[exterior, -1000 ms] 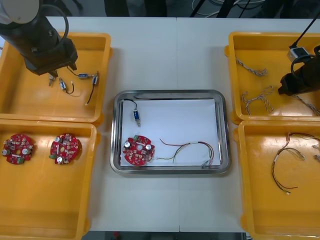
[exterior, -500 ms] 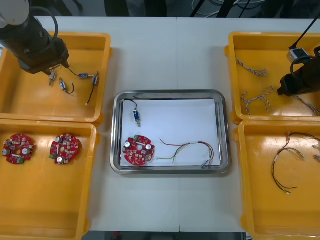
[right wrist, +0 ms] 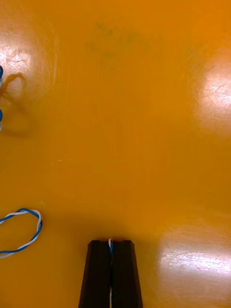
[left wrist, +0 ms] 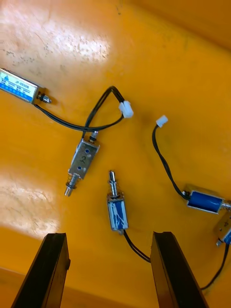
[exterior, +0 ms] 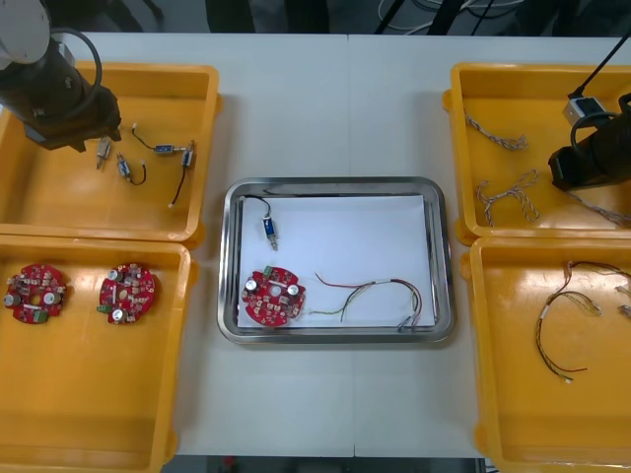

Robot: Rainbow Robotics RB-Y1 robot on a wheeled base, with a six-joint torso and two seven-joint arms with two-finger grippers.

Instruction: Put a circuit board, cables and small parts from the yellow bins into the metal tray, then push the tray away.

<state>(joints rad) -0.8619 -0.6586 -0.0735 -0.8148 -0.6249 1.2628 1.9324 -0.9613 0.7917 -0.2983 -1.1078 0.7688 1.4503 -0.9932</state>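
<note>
Over the far-right yellow bin (exterior: 552, 103) on the light bench (exterior: 325, 108), the right claw (right wrist: 111, 245) pinches a strand of twisted blue and white cable (right wrist: 110, 246). Its black fingers (right wrist: 98, 274) are closed to the width of the wire just above the bin floor, and another blue and white loop (right wrist: 21, 230) lies loose nearby. Across the bench, the left claw (left wrist: 108, 236) hangs over the far-left yellow bin (exterior: 197, 187), spread wide with nothing in its grip, above several small metal parts (left wrist: 83, 161) on black leads. Between the bins, the metal tray (exterior: 335, 183) already holds one round red circuit board (exterior: 273, 297), a red and yellow cable (exterior: 380, 294) and a small metal part (exterior: 268, 232) with a black lead, all lying on its white inside. Two more boards (exterior: 35, 293) wait in the near-left bin (exterior: 89, 394), and more red and yellow cables (exterior: 562, 320) in the near-right bin (exterior: 532, 414). The step in hand appears to be fetching the blue and white cable, the one kind of item the tray lacks. The next move likely calls for the right claw to lift the strand free of its neighbours, carry it over the bin wall to a bare white patch of the tray and let go there. A thin wire gripped near one end may trail and snag on the rim. The push of the tray is not yet begun.
</note>
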